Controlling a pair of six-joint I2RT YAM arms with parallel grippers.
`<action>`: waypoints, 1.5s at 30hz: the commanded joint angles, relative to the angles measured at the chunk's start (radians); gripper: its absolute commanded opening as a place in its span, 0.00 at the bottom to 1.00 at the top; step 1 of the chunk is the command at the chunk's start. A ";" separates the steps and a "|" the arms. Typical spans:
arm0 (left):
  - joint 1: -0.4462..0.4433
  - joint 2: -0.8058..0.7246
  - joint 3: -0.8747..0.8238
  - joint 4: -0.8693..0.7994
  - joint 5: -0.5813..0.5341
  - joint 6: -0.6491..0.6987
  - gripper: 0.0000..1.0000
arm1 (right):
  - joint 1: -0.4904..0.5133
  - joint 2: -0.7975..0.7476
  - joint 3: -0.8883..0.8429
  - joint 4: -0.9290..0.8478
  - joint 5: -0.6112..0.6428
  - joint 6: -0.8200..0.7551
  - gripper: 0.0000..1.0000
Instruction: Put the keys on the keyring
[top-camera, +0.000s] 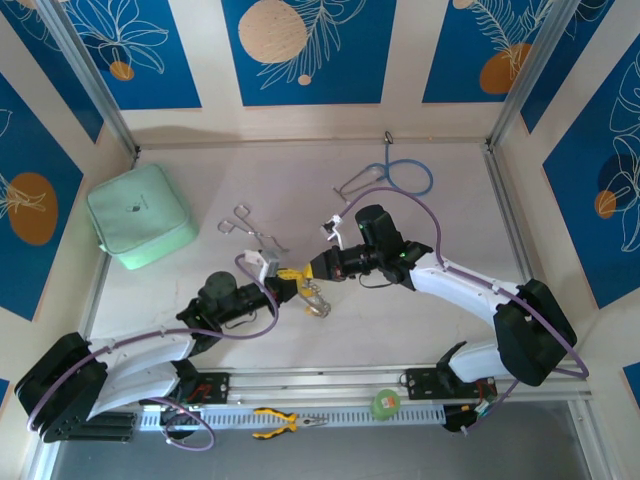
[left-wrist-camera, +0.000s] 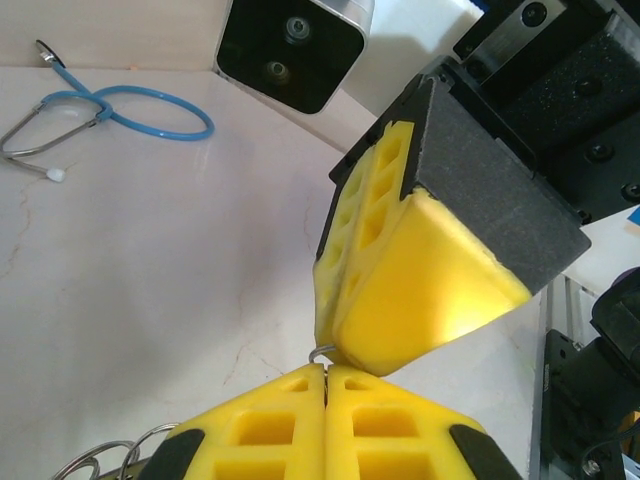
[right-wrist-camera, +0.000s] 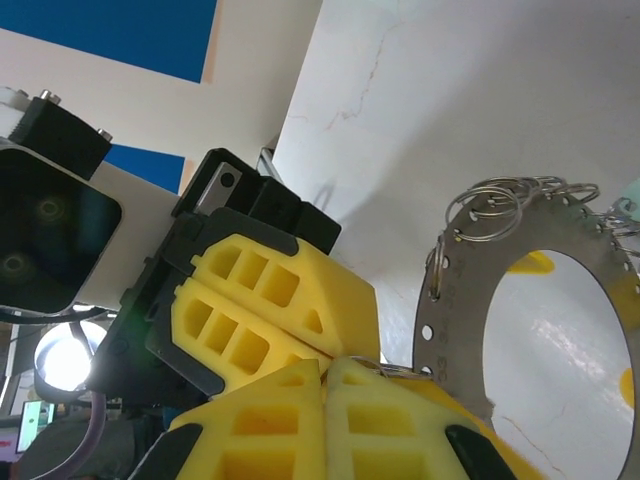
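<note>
The left claw (left-wrist-camera: 325, 385) clamps a thin wire loop (left-wrist-camera: 320, 352) of the keyring (right-wrist-camera: 452, 330), which hangs under the meeting tips above the table (top-camera: 450, 230). The right claw (right-wrist-camera: 325, 378) is pressed together too. It looks like stiff, slick, light metal, so I'd grip its flat rim.

I was looking at a pale, faintly veined table (top-camera: 290, 180), walled in on three sides. A mint-green soft case (top-camera: 140, 228) sat on it at the far left, near the left wall. To its right, toward the middle, silver forceps (top-camera: 252, 231) lay flat with their ring handles on the case's side. Further back and to the right, a stethoscope (top-camera: 396, 178) with blue tubing lay looped close to the back wall, well apart from the forceps. On the rail along the near edge I could see yellow-handled pliers (top-camera: 285, 422) and a green roll of tape (top-camera: 385, 403).
</note>
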 joint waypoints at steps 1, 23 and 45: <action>0.003 0.007 -0.005 0.000 -0.022 0.025 0.00 | 0.040 -0.021 0.001 0.075 -0.197 -0.007 0.00; 0.003 -0.004 -0.024 -0.027 -0.042 0.037 0.00 | -0.068 -0.074 -0.004 -0.192 0.102 -0.086 0.01; 0.005 0.046 -0.030 0.079 -0.034 0.060 0.00 | -0.045 -0.068 0.031 -0.309 0.221 -1.121 0.35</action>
